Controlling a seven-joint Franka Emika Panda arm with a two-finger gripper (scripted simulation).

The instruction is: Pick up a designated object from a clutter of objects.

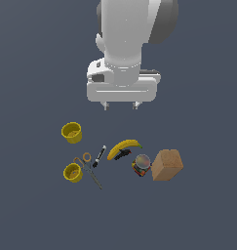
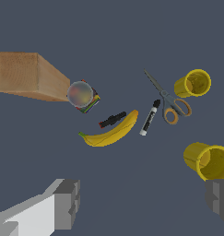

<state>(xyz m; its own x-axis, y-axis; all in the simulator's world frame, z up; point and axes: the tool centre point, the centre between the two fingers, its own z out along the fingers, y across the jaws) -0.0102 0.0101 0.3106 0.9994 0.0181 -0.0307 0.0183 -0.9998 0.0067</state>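
Observation:
The designated object, a small mostly black stubby piece (image 1: 122,155) (image 2: 112,120), lies against the banana (image 1: 124,147) (image 2: 111,133) in the middle of the clutter. My gripper (image 1: 121,105) (image 2: 141,203) hangs open well above the surface, back from the objects, with nothing between its fingers (image 2: 67,203). The black piece sits between the banana and the round glassy jar (image 1: 142,164) (image 2: 82,95).
A tan box (image 1: 167,165) (image 2: 30,76) stands at the exterior view's right of the jar. A black-and-white marker (image 1: 99,156) (image 2: 150,117), scissors (image 1: 89,170) (image 2: 168,99) and two yellow cups (image 1: 71,132) (image 2: 209,160), (image 1: 72,172) (image 2: 193,83) lie at the left.

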